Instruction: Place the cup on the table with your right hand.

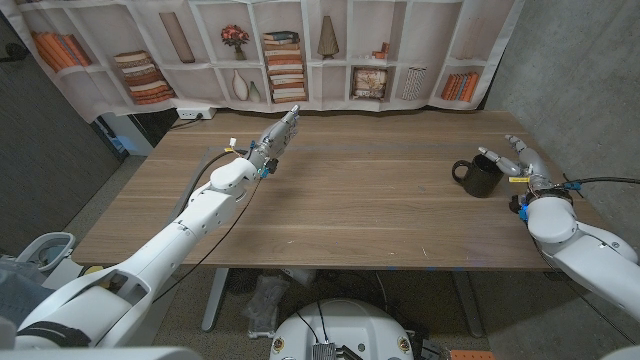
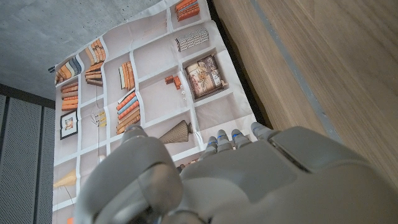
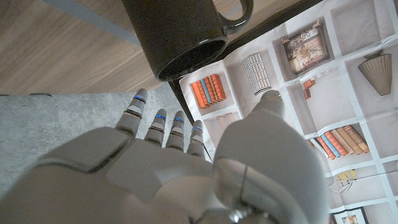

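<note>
Place: a staged test room or lab.
Evidence: printed bookshelf backdrop sheet (image 1: 300, 50) beyond the hands, bare grey concrete wall (image 1: 570, 60), brown wooden table (image 1: 350, 200).

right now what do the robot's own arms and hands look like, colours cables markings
Both arms are glossy white with rounded shells and bulbous joints. The left hand and right hand are pale grey, with smooth plates on their backs. Small blue marks sit on the fingers of the right hand. Black cables run along the left arm, and a yellow tag and blue fitting sit by the right wrist.
</note>
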Robot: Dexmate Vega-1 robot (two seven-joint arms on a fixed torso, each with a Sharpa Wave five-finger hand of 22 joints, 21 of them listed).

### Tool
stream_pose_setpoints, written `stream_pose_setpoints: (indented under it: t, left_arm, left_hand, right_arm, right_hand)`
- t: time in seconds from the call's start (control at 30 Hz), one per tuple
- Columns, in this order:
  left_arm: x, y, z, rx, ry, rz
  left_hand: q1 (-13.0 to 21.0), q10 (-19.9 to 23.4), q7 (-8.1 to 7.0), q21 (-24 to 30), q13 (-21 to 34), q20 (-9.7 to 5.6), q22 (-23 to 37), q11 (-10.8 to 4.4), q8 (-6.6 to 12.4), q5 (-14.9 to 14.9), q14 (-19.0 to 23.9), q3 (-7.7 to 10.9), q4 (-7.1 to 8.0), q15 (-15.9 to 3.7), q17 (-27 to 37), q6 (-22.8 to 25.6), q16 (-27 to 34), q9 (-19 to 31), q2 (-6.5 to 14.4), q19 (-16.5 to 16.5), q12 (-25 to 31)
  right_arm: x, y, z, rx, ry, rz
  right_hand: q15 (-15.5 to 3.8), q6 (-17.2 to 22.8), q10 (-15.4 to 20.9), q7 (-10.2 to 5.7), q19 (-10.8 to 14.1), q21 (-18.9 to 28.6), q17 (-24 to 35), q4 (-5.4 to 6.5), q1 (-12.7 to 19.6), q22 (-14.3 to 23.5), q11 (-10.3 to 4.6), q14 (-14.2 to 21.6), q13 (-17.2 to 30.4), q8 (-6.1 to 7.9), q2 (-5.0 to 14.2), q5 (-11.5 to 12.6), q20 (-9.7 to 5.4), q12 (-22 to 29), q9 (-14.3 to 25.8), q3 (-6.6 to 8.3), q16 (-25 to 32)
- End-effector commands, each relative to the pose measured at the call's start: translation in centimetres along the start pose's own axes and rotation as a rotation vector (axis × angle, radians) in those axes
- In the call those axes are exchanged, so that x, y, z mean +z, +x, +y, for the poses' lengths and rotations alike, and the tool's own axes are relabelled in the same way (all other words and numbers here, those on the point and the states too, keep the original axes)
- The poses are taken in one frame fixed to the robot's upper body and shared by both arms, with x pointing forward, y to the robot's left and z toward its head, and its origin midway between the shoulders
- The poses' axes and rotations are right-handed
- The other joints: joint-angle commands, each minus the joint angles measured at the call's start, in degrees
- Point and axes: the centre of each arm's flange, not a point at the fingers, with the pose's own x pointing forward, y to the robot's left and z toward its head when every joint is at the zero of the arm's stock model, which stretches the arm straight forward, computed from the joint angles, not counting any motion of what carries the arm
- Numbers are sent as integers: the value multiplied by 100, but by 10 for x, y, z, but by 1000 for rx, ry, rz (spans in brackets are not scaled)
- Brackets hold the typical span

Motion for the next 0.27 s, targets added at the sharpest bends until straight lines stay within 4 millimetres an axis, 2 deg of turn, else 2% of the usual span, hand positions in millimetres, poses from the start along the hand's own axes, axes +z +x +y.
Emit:
stream_pose_setpoints:
  t: [0.03, 0.27]
  left_arm:
    - [-1, -1, 1, -4, -2, 0]
    - [-1, -1, 3, -3, -2, 2]
  left_hand:
    - [32, -31, 3, 30, 27, -128, 21, 11, 16, -3, -177, -59, 0, -1, 11, 14, 19, 15, 45, -332, 25]
    - [34, -28, 6, 30, 27, -126, 21, 5, 17, -4, -179, -63, 0, -3, 11, 18, 18, 15, 46, -331, 26]
  right_arm:
    - [8, -1, -4, -11, -12, -6]
    - [10, -1, -3, -14, -13, -7]
  right_hand:
    - [18, 53, 47, 3, 51, 40, 20, -9, -39, 21, 6, 26, -1, 47, 7, 51, 11, 15, 14, -28, 21]
    - [32, 74, 82, 10, 52, 38, 19, -5, -34, 21, 46, 42, -2, 49, 32, 58, 11, 30, 13, -24, 23]
